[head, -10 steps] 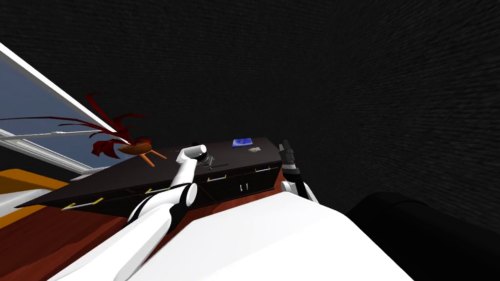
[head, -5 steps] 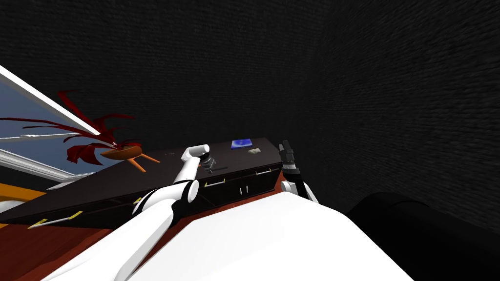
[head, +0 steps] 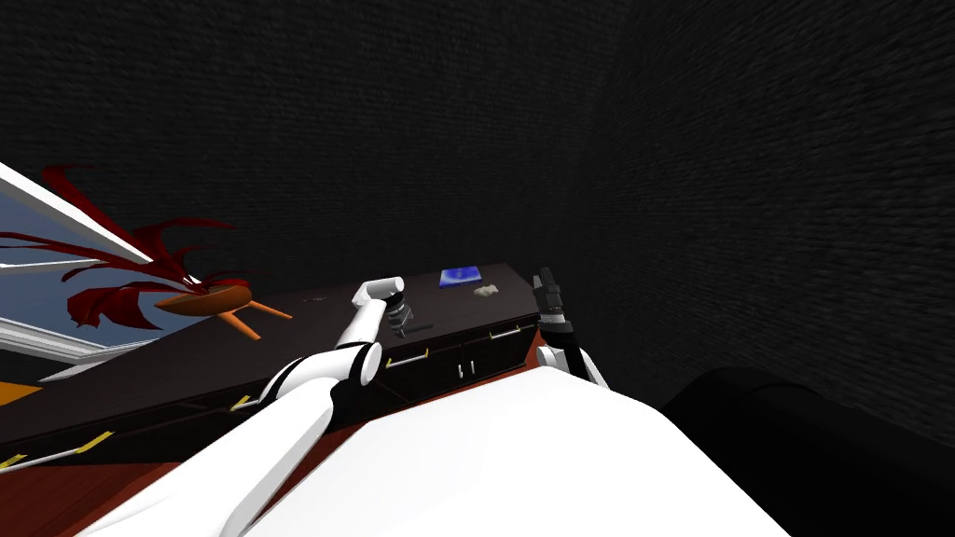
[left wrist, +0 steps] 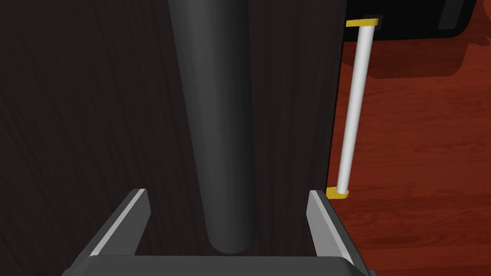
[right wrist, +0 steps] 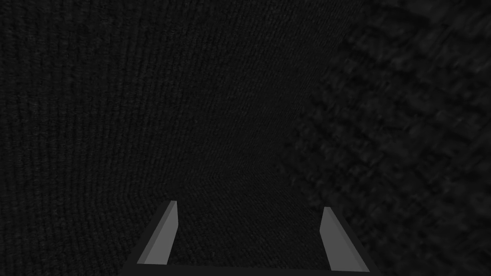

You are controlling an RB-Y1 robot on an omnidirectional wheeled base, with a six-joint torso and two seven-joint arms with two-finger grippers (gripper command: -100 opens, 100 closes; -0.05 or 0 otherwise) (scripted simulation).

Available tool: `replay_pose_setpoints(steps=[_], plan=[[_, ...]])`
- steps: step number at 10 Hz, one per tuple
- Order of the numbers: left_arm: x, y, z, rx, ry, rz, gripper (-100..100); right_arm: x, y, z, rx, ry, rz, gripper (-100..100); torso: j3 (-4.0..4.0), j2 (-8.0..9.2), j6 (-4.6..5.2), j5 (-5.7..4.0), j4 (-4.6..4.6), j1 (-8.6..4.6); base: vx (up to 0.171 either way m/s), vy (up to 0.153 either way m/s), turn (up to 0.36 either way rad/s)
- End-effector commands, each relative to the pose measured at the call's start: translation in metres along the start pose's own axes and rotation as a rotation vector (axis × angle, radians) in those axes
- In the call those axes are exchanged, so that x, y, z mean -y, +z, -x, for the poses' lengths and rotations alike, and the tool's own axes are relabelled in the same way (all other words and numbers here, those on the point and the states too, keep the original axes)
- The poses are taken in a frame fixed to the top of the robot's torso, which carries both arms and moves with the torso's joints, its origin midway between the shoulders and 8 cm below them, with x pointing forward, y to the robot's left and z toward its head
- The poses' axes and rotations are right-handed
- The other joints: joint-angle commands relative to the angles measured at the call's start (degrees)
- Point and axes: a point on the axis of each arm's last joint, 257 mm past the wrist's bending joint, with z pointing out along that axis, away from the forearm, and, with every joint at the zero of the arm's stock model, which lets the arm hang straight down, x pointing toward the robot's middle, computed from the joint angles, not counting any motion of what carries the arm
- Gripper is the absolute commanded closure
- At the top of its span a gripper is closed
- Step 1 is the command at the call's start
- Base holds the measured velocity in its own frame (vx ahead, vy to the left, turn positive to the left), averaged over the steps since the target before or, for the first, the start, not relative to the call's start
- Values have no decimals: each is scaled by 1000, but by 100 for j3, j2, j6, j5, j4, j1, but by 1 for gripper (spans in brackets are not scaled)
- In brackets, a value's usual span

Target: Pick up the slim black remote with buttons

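The slim dark remote lies flat on the dark cabinet top, near its front edge. In the left wrist view it runs lengthwise between the fingers of my left gripper, which is open, with a gap on each side of the remote. No buttons show on it from here. In the head view the left gripper points down at the remote on the cabinet. My right gripper is raised beside the cabinet's right end; its fingers stand open with nothing between them.
A blue flat thing and a pale lump lie further right on the cabinet. A red-leaved plant in a brown bowl on legs stands to the left. A white drawer handle overhangs the red-brown floor.
My view has swung, so the plant and window slid left. My left gripper has come down a little closer to the cabinet top, over the remote. The right arm has kept still.
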Motion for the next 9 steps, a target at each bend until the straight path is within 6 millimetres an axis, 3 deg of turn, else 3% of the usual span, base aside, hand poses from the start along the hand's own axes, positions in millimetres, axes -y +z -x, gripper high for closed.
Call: replay_pose_setpoints(steps=[1, 2, 3, 6, 7, 9], plan=[[0, 0, 0, 0, 0, 0, -100, 0, 0, 0, 0, 0, 0, 0, 0, 0, 0, 0, 0, 0, 25, 6, -10], [-1, 0, 0, 0, 1, 5, 0, 0, 0, 0, 0, 0, 0, 0, 4, 9, -1, 0, 1, -3, 0, 0, 0], [-2, 12, -1, 0, 0, 3, -100, 0, 0, 0, 0, 0, 0, 0, 9, 16, -1, -1, 3, -4, 5, 7, -12], [-3, 18, -2, -1, -1, 5, -100, 0, 0, 0, 0, 0, 0, 0, 12, 22, -1, 0, 4, -2, 0, 6, -5], [-3, 19, -2, -1, -1, 3, 100, 0, 0, 0, 0, 0, 0, 0, 13, 23, -1, -1, 5, -3, 0, 0, 0], [-2, 18, -1, 0, -1, 2, 100, 0, 0, 0, 0, 0, 0, 0, 3, 13, 3, 7, -5, 2, 0, 0, 0]])
